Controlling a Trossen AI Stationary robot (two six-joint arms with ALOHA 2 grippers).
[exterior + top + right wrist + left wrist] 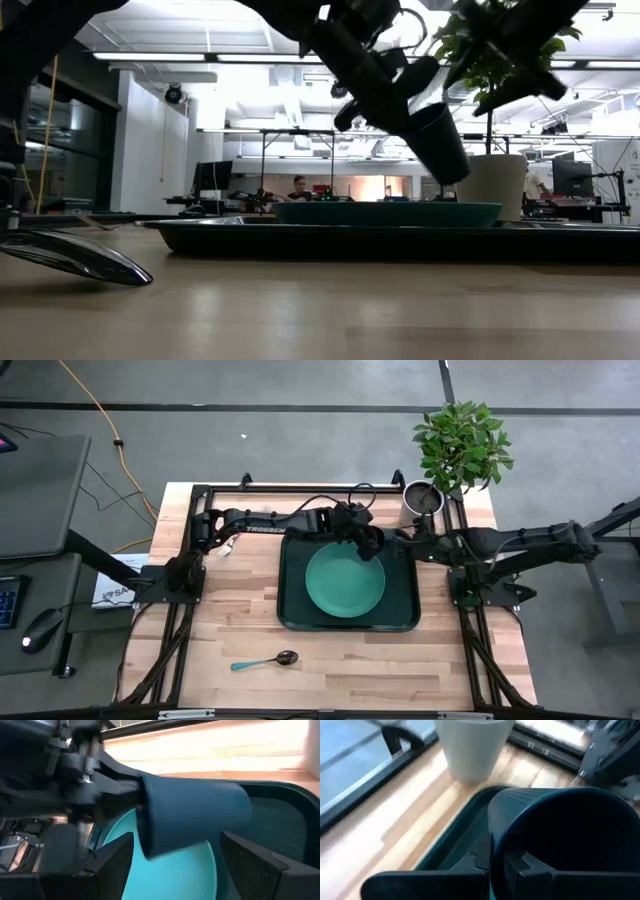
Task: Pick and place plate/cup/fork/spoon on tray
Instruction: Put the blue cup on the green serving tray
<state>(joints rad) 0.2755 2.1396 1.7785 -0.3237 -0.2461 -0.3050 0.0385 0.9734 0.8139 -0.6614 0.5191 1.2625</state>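
Observation:
The teal-green plate (345, 580) lies in the dark green tray (295, 610) at the table's middle. My left gripper (368, 540) is shut on the dark teal cup (437, 142) above the tray's far right corner. My right gripper (176, 840) is open; its fingers are still short of the cup. The spoon (265, 660) lies flat on the table near the front edge. The fork is out of view. My left gripper pinches the cup's wall at the rim (498, 851), one finger outside (472, 862) and one inside (525, 862). It comes from the table's left, slanting down. The cup is lifted clear of the tray and tilted, its bottom (452, 172) pointing down toward the right.
A white pot (424, 500) with a green plant stands on the table's far right corner, close behind both grippers. The spoon's bowl (75, 255) shows large in the low view. Bare wood lies left and right of the tray.

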